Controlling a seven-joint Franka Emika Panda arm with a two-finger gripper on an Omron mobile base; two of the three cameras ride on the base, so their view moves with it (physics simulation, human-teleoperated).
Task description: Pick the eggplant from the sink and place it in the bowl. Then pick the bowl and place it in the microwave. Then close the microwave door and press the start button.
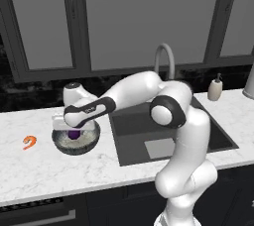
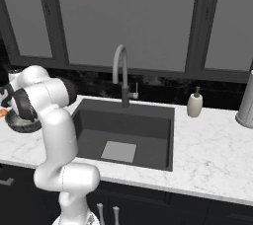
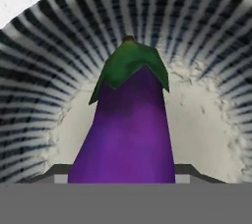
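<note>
- We see the gripper (image 1: 74, 130) low over the bowl (image 1: 63, 143), left of the sink (image 1: 130, 136).
- Its jaws sit either side of the eggplant (image 3: 129, 129); we cannot tell whether they press it.
- The eggplant is inside the bowl, stem cap pointing away from the hand.

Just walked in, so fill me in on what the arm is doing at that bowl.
The hand hangs low over the bowl on the counter left of the sink. The purple eggplant sits between its fingertips, stem end pointing away from the camera and down into the bowl. Whether the fingers grip it or have let go can't be told. An orange shrimp lies on the marble further left. The sink basin holds no eggplant now.
</note>
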